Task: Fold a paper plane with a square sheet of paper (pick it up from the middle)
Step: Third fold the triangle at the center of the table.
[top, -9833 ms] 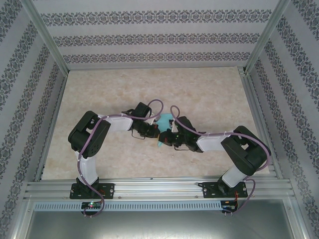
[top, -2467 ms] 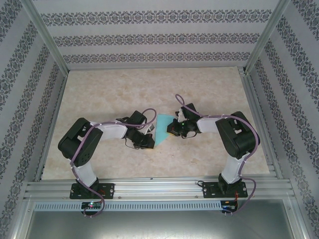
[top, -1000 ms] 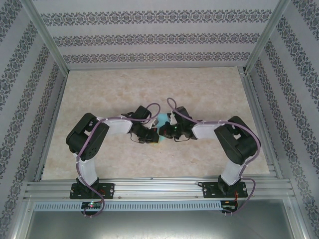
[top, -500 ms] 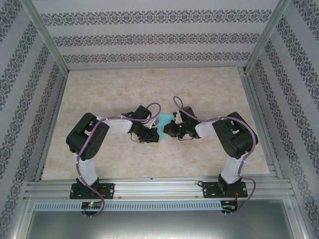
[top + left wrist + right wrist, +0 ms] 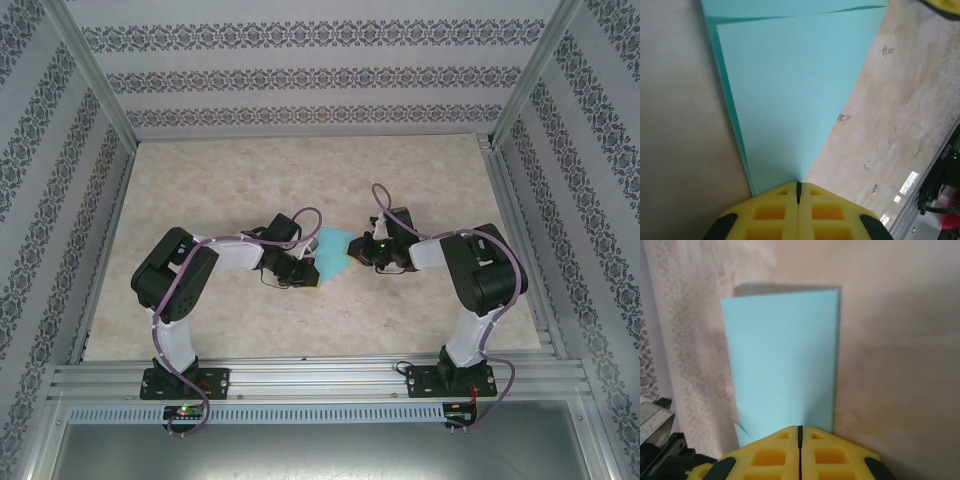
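Paper (image 5: 333, 255), thin, limp and quick to crease, sits folded at the middle of the table (image 5: 200, 190). My left pincer (image 5: 798, 192) is clamped on its pointed corner at 8 o'clock, and my right pincer (image 5: 800, 435), shut, is sliding over the paper to its edge at 3 o'clock. Edges are my best holds, I judge, and hard tugging could tear it; my own wrists crowd it.

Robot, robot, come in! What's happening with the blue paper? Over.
Left gripper shut, tips at paper corner. Right gripper shut at its edge. Paper folded, lying on table.
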{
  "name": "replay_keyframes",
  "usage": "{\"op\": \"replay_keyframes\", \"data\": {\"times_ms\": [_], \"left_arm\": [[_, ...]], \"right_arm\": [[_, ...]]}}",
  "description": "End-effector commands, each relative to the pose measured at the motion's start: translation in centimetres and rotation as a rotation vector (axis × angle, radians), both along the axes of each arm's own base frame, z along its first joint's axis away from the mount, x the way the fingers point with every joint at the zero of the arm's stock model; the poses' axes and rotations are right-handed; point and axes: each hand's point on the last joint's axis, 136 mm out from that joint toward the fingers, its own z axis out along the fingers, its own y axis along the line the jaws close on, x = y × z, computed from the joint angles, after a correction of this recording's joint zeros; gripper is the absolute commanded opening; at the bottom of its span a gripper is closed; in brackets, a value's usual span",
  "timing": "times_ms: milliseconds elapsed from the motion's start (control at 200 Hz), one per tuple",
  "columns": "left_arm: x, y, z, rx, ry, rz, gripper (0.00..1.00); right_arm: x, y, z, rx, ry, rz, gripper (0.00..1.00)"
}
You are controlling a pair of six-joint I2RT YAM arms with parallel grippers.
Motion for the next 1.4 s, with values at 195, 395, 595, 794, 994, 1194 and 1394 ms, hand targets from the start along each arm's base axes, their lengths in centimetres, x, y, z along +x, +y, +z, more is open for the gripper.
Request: {"op": "replay_keyframes", "data": {"times_ms": [195, 395, 595, 794, 994, 1194, 1394], "left_arm": [[-3.9, 3.5, -3.8, 0.172, 0.159, -0.016, 0.00], [-3.9, 3.6, -3.6, 0.176, 0.154, -0.020, 0.00], [-4.1, 4.0, -3.3, 0.192, 0.151, -0.017, 0.00], [-4.0, 3.5, -1.8, 0.152, 0.136, -0.014, 0.05], [-1.8, 1.4, 3.4, 0.054, 0.053, -0.026, 0.21], [0.2, 1.3, 7.0, 0.055, -0.043, 0.024, 0.28], [2.1, 2.0, 5.9, 0.139, -0.051, 0.084, 0.19]], "right_arm": [[-1.6, 2.0, 4.0, -0.019, -0.116, 0.021, 0.10], [-3.0, 4.3, 1.5, -0.038, -0.062, 0.048, 0.09], [-3.7, 2.6, -1.6, -0.083, -0.010, 0.014, 0.09], [-3.1, 0.8, 0.1, -0.039, -0.008, -0.017, 0.17], [-4.0, -1.2, 2.9, -0.106, -0.012, -0.045, 0.39], [-5.1, -0.6, 3.8, -0.015, 0.023, -0.065, 0.51], [-4.5, 1.7, 4.4, 0.038, 0.025, 0.000, 0.52]]}}
